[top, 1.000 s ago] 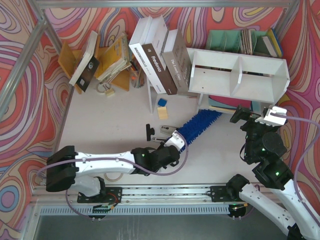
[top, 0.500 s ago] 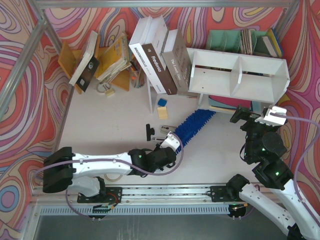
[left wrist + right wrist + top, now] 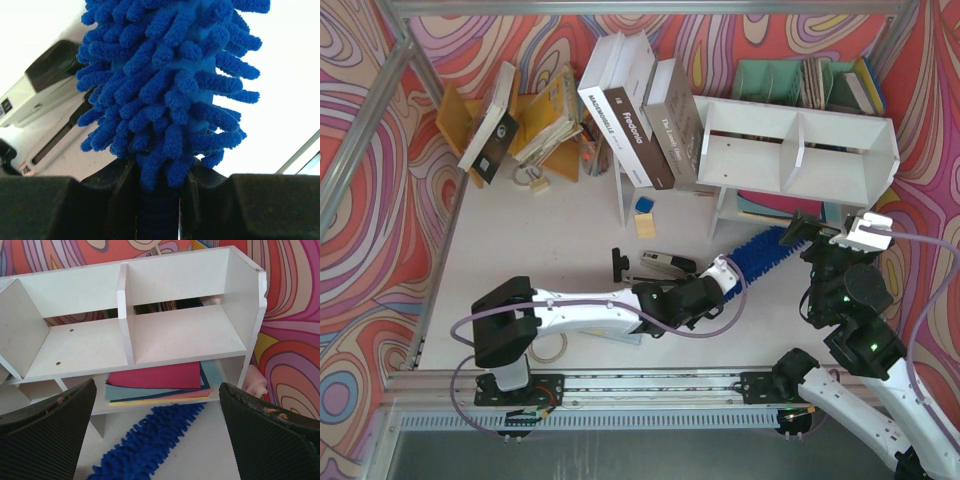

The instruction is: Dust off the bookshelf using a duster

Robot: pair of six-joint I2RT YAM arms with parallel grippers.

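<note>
While left gripper sits clamped on duster handle, blue head only reaches foot of bookshelf, by lower level. Upper compartments undusted I'd guess; right gripper wide open, empty.

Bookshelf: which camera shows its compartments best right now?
Right wrist view: it faces the bookshelf head-on, showing both upper compartments and the lower level. Top external shows it smaller, from above. Left wrist is filled by the duster; no shelf identifiable.
</note>
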